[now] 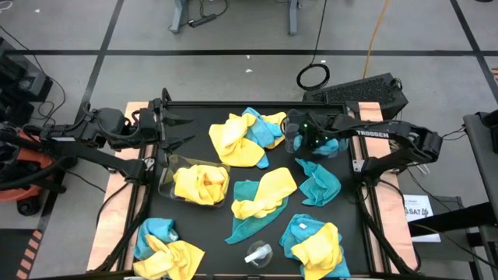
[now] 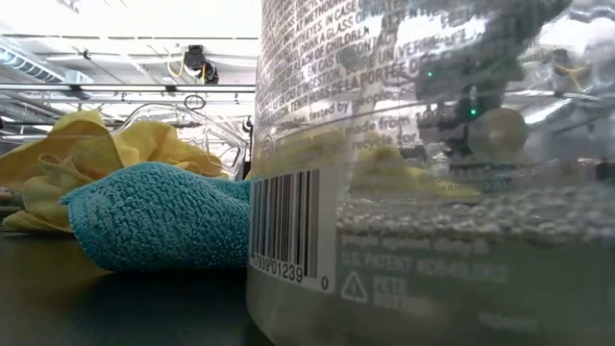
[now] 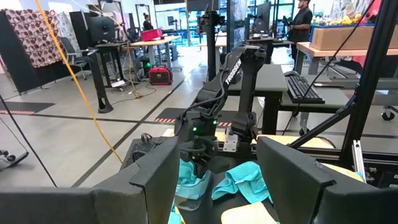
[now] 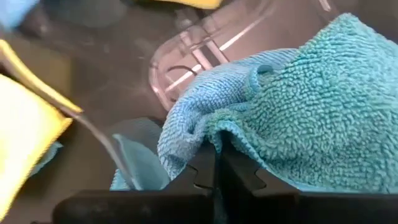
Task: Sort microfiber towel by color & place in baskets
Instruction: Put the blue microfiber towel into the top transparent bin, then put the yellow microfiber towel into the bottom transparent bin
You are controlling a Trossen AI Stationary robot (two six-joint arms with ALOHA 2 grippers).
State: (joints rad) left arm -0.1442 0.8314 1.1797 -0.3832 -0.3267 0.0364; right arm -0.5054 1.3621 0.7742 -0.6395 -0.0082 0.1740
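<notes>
Low over the table, the right gripper [image 4: 214, 163] is pressed together, pinching a fold of a teal towel [image 4: 298, 106] over a clear basket [image 4: 205, 46] at the tabletop's [image 1: 194, 124] far right. The step looks like depositing teal; next it should release inside the rim. The left gripper [image 1: 177, 129] waits spread at far left, beside the basket of yellow towels [image 1: 201, 183].
</notes>
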